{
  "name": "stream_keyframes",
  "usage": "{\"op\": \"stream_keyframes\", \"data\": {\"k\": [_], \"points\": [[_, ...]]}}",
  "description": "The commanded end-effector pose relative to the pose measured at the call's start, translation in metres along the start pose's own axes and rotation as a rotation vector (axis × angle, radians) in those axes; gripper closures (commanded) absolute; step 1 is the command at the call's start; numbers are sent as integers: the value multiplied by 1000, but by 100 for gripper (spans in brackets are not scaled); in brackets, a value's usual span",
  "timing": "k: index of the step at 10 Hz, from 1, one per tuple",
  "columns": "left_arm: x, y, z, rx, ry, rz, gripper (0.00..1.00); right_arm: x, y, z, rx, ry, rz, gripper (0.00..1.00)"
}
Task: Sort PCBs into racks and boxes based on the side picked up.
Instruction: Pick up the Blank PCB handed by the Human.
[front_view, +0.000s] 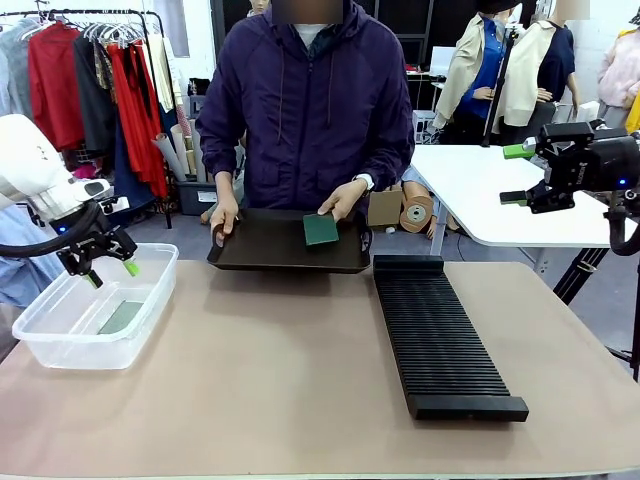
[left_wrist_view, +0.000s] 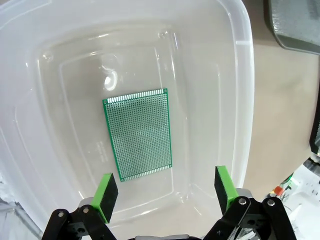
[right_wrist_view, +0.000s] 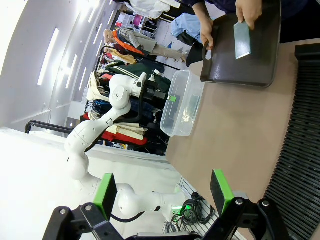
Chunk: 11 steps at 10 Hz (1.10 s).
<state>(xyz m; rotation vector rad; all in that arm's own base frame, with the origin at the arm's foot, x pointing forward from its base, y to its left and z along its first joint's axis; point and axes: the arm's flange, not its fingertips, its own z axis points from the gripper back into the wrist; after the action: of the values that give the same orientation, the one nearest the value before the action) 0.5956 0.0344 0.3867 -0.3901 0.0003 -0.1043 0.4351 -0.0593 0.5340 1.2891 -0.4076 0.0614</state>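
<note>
While the left tool hangs over the clear box, its green pads stand wide apart with nothing between them. In the left wrist view we look straight down past those pads into the box, where one green PCB lies flat on the bottom, near the middle, its perforated face up. The box itself sits on the tan surface.

Away from the box, toward the person's edge of the surface, a smooth black tray is held up. The person's right hand grips the end of the tray nearer the box, and the left hand rests its fingers on a darker green PCB lying in the tray at the end away from the box.

Farther from the box than the tray, the long ribbed black rack lies on the surface; we see no board in its slots.

The right tool is well apart from the box, held high beyond the rack. Its jaws are spread and hold nothing.
</note>
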Motion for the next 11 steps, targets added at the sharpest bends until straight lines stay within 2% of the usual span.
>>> {"op": "stream_keyframes", "data": {"k": [1,4,6,8,11], "points": [[0,-3,4,26,-4,13,0,2,3,0,7,1,9,0],[-5,-1,24,-46,-43,21,0,2,3,0,7,1,9,0],[-9,2,47,-253,-61,11,0,2,3,0,7,1,9,0],[-10,10,69,-530,-71,-9,0,2,3,0,7,1,9,0],[-15,12,89,-760,-86,-83,0,2,3,0,7,1,9,0]]}}
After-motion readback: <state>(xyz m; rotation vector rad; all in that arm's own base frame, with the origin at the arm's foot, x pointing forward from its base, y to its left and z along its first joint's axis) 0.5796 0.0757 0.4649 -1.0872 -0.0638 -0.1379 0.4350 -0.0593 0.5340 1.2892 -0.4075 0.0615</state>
